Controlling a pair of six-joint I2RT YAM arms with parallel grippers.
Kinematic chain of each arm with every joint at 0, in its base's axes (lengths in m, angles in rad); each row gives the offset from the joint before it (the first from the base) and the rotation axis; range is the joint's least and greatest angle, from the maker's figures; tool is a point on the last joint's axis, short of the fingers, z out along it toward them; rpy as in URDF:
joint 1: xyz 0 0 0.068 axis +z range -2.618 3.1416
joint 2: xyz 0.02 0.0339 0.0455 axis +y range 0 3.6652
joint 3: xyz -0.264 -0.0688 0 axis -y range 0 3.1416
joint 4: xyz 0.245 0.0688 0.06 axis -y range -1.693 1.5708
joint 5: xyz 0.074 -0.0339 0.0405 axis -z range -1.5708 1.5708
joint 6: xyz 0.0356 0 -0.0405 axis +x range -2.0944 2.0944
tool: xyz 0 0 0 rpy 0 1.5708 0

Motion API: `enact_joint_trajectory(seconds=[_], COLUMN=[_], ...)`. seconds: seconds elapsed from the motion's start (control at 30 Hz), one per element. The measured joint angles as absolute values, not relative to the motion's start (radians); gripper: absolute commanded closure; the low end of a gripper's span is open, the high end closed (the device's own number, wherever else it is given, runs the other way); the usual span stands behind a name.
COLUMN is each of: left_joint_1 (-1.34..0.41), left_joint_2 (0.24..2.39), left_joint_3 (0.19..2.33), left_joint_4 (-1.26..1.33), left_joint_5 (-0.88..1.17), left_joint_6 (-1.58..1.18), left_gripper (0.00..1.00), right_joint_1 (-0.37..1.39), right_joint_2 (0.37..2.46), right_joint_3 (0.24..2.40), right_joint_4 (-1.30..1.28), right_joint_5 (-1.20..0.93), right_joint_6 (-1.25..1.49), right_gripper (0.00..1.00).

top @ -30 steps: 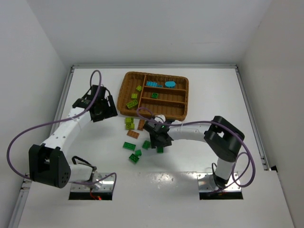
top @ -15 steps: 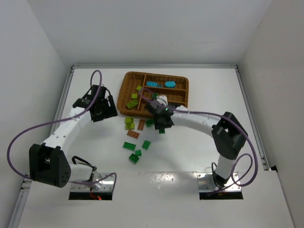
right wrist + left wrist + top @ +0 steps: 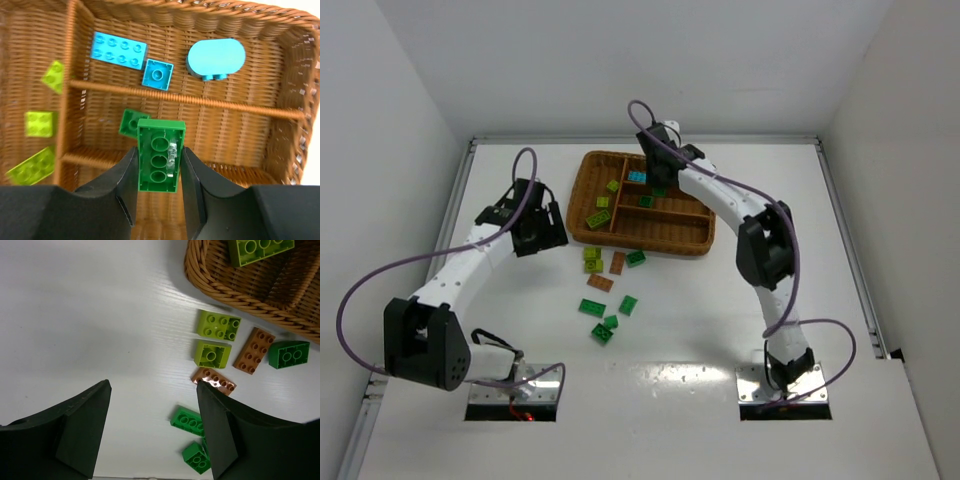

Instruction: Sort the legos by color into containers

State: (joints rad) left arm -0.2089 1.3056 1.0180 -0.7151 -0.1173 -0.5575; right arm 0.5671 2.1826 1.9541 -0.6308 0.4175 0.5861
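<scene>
Pinching a green brick (image 3: 160, 152) above the tray's (image 3: 200, 10) middle section (image 3: 230, 132), where another green brick (image 3: 128, 123) lay, the right gripper (image 3: 159, 167) risked bouncing it over the divider (image 3: 210, 101) into the cyan bricks (image 3: 119, 49) if it released high; the left gripper (image 3: 152, 425) hung spread near loose bricks (image 3: 215, 354).

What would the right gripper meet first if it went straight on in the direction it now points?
Probably the floor of the middle narrow section of the tray, beside the dark green brick lying there; the held green brick would touch first. Depth is unclear.
</scene>
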Motion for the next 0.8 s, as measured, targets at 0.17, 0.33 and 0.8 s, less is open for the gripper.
enact_joint_trajectory(seconds=[0.17, 0.33, 0.8], left_joint_1=[-0.209, -0.209, -0.209], left_joint_2=[1.317, 1.325, 1.322], left_joint_3=[1.018, 1.018, 1.018], left_joint_4=[-0.716, -0.716, -0.717], left_joint_5=[-0.117, -0.119, -0.12], left_joint_6=[-0.558, -0.553, -0.55], left_gripper=[0.24, 0.24, 0.24], right_joint_1=[0.545, 0.529, 0.684], right_joint_2=[2.28, 2.308, 1.754], right_joint_3=[1.985, 1.985, 1.297], right_joint_4=[-0.634, -0.634, -0.444], right_joint_5=[0.41, 0.412, 0.25], right_joint_6=[0.582, 0.588, 0.602], right_gripper=[0.23, 0.24, 0.07])
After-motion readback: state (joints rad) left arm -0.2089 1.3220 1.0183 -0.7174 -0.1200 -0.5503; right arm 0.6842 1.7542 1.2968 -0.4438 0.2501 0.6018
